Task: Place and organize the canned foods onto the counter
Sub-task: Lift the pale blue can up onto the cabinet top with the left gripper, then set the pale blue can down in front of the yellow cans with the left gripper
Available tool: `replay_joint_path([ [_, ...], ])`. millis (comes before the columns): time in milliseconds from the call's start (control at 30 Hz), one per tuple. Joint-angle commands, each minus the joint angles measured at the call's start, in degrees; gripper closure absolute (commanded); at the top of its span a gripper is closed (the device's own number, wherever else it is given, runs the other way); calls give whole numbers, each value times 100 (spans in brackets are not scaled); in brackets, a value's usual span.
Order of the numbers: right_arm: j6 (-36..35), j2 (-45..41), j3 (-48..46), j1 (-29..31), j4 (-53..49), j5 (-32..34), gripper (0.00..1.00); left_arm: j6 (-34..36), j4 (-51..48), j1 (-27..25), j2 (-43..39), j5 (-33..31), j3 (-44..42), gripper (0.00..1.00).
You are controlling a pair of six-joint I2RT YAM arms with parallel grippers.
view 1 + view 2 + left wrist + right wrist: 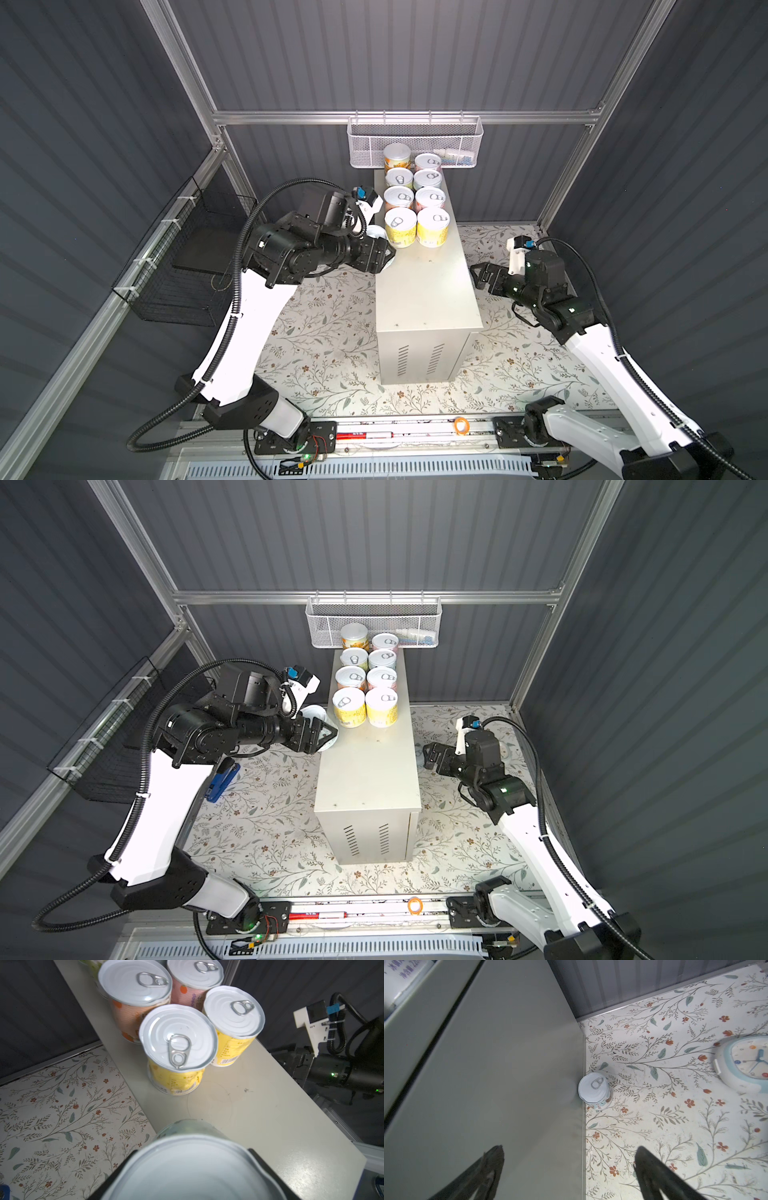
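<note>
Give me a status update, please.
Left gripper shut on held can, at counter edge. Right gripper open. Eight cans on top; loose can beside it. Nothing blocking.

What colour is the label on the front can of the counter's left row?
Yellow. The front can shows best in the left wrist view.

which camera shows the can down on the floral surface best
The right wrist view: the can stands upright on the floral surface beside the counter, whole lid clear. In both top views the counter hides all or nearly all of it. The left wrist view misses it.
</note>
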Motion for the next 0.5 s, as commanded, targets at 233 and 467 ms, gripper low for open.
replay_joint_path([
  [233,44,-95,58,-36,89,10,1,-188,212,-785,190,-601,186,100],
  [467,24,-172,31,-40,90,18,1,-257,139,-1079,452,-894,282,100],
])
